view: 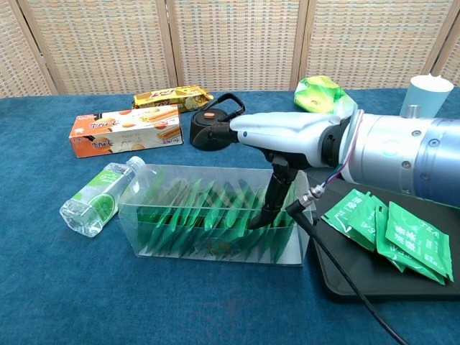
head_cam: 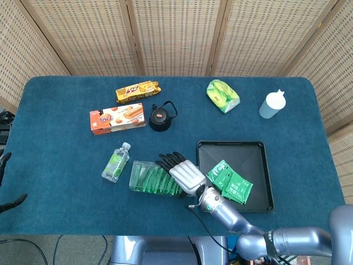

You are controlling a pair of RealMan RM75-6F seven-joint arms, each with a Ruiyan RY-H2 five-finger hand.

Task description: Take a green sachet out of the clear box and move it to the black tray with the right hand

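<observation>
several green sachets (view: 208, 215) stand in the clear box (view: 144, 241) on the counter (head_cam: 55, 110); right hand (head_cam: 185, 172) reaches over it, fingers (view: 269, 208) above them, grip unclear. a few more lie in the black tray (head_cam: 259, 165).

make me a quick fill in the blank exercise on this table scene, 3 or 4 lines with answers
1. The right hand holds its fingers over the clear ____.
2. Green sachets already lie on the ____ tray.
3. The small plastic bottle lies on its ____ beside the clear box.
4. The orange biscuit carton sits just left of the black ____.

Missing words: box; black; side; kettle
</observation>
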